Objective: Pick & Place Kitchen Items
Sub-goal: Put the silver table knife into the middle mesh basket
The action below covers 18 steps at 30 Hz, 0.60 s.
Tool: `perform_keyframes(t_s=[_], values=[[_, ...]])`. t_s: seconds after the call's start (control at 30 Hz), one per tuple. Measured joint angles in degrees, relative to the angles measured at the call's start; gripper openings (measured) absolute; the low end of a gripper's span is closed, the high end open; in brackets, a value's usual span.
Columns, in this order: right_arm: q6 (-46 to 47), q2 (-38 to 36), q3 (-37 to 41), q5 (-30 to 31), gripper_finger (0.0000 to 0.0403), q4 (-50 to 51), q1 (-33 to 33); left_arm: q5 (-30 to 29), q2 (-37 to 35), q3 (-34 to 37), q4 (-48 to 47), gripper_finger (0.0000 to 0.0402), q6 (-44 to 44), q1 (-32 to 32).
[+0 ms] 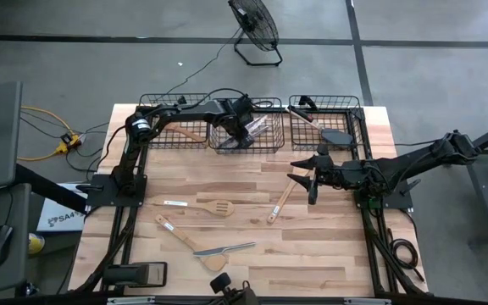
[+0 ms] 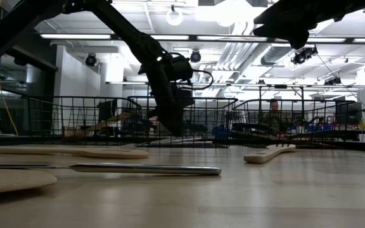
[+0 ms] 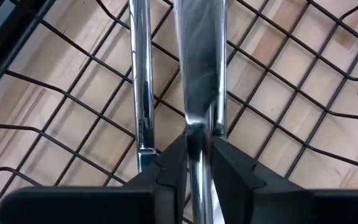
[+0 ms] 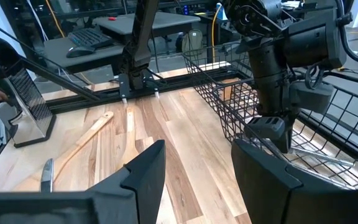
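High view: we see the left gripper (image 1: 246, 129) down in the middle black wire basket (image 1: 271, 144); right gripper (image 1: 314, 174) hovers over the table, fingers apart, empty. Left wrist view: fingers (image 3: 166, 171) slightly open around a silver metal knife (image 3: 197, 81) — lying on the basket mesh.

Robotics lab: concrete floor (image 1: 413, 34), floor fan (image 1: 255, 25), ceiling strip lights (image 2: 94, 37).
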<state>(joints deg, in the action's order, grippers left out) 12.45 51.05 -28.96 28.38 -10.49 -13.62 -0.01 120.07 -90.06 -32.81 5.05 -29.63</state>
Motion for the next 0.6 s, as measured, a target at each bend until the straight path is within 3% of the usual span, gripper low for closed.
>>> perform_keyframes(t_s=[0.43,0.6], values=[[0.0,0.0,0.0,0.0,0.0176,0.0,0.0,1.2,-0.3,0.2,-0.4,0.0045,-0.9,0.0],[0.0,0.0,0.0,-0.1,0.0176,0.0,0.0,0.3,-1.8,0.3,-0.7,0.001,-4.0,0.0]])
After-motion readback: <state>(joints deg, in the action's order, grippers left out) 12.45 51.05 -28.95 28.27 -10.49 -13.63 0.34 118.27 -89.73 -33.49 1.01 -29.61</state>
